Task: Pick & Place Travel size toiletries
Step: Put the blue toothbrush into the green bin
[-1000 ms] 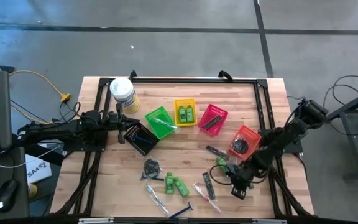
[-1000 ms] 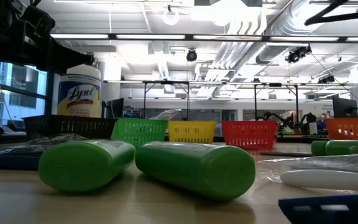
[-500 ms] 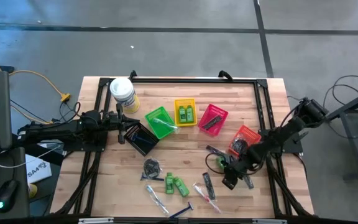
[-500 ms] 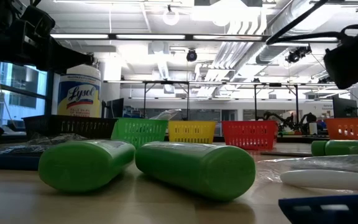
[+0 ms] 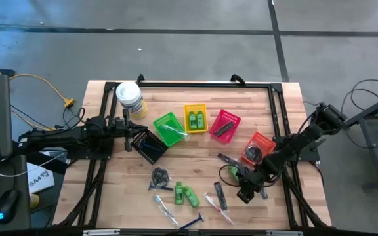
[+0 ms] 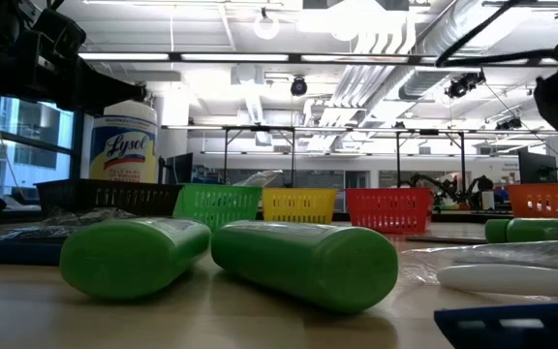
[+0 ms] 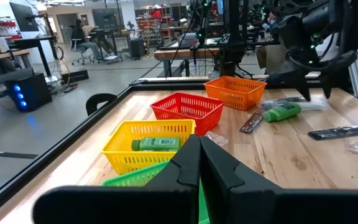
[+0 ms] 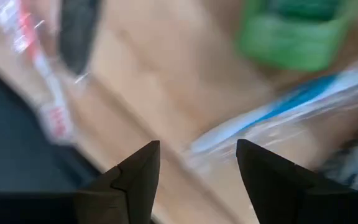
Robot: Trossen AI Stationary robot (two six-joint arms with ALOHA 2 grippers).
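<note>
Nearest the front edge of the light wooden slatted table [image 5: 195,151] lay the loose travel-size toiletries: a blue-handled plastic razor [image 5: 190,223], two slim clear-wrapped tubes [image 5: 165,208], a pair of bright green plastic mini bottles [image 5: 186,194], a flat black comb [image 5: 220,195] and a dark coiled bundle [image 5: 160,176]. Just right of the comb, toward the front right corner, the right gripper [image 5: 247,191] hovered low over the wood with its dark fingers [image 8: 135,177] about half open and nothing between them; its wrist camera looked down on a blurred clear wrapped tube with a blue stripe [image 8: 278,109] and a green bottle [image 8: 294,28] beyond it. That third green mini bottle [image 5: 233,172] lay just behind the gripper.

Judging from this, the risk was a poor pick. The items sat close together, so open jaws coming down could have straddled two things at once, or pushed the slippery wrapped tube aside instead of trapping it. A round bottle could also have rolled off toward the table's right edge if nudged.

Farther back stood the row of small plastic mesh baskets: orange [image 5: 260,147], red [image 5: 225,124], yellow [image 5: 196,118] holding two green bottles, green [image 5: 169,128] and black [image 5: 148,145]. The left gripper [image 5: 128,134] waited by the black basket near the left edge, its fingers [image 7: 194,165] pressed fully together and empty. In the far left corner stood a white cylindrical tub with a yellow label [image 5: 130,98].
</note>
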